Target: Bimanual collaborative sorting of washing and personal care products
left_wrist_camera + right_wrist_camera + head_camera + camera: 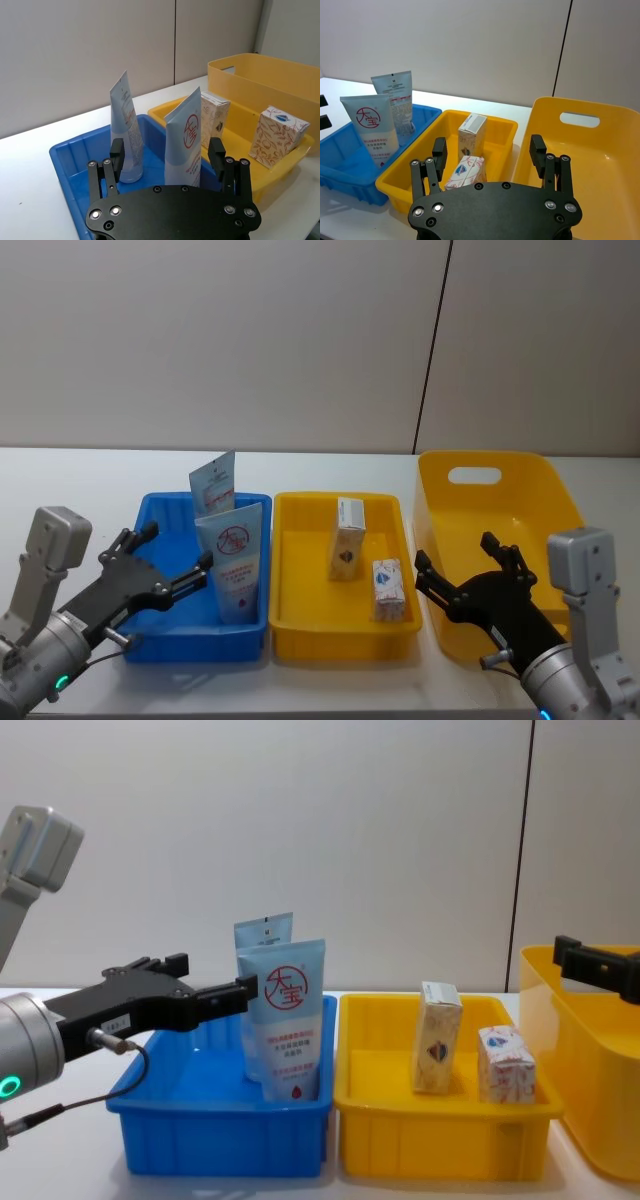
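Two tubes stand in the blue bin: a wide pale-blue tube with a red round logo in front, a narrower bluish tube behind it. In the yellow tray stand a taller cream carton and a small white carton printed red and blue. My left gripper hovers open over the blue bin, one fingertip close beside the wide tube. My right gripper hangs open and empty over the yellow basket.
The three containers stand side by side on a white table, with a grey wall behind. The yellow basket has tall walls and a handle slot. Bare table lies to the left of the blue bin and behind the containers.
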### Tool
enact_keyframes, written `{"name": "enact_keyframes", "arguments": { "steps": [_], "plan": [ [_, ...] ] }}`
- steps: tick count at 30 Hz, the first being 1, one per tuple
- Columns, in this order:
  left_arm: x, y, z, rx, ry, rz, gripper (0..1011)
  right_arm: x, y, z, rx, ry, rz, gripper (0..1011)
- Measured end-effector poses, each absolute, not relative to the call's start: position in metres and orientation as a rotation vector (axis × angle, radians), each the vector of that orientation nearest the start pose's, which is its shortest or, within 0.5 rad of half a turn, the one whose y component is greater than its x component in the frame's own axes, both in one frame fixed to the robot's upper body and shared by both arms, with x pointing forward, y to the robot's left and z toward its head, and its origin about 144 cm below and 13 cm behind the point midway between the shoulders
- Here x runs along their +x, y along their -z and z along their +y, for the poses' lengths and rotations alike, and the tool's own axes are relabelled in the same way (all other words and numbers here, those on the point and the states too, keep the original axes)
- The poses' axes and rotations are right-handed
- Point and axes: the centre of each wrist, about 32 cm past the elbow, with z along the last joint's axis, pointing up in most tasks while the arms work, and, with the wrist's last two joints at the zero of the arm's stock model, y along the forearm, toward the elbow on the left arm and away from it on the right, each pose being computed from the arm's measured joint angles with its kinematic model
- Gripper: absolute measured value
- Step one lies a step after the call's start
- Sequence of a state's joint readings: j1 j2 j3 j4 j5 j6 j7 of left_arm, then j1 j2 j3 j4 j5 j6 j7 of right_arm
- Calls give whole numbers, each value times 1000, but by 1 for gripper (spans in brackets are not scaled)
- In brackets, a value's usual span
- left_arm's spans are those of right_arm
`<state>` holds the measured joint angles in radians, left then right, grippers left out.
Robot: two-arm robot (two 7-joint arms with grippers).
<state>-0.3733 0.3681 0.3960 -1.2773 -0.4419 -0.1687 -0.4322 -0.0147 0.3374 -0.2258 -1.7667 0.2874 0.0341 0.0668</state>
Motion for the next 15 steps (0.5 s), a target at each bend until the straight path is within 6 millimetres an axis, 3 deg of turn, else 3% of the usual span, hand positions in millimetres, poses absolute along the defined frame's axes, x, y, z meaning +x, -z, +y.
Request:
{"name": "enact_keyframes", "arguments": {
  "steps": [15],
  "plan": [
    [580,-1159,259,-74,-809,-60,1001,443,-1189,-237,26,1229,-75,1002]
  ]
}}
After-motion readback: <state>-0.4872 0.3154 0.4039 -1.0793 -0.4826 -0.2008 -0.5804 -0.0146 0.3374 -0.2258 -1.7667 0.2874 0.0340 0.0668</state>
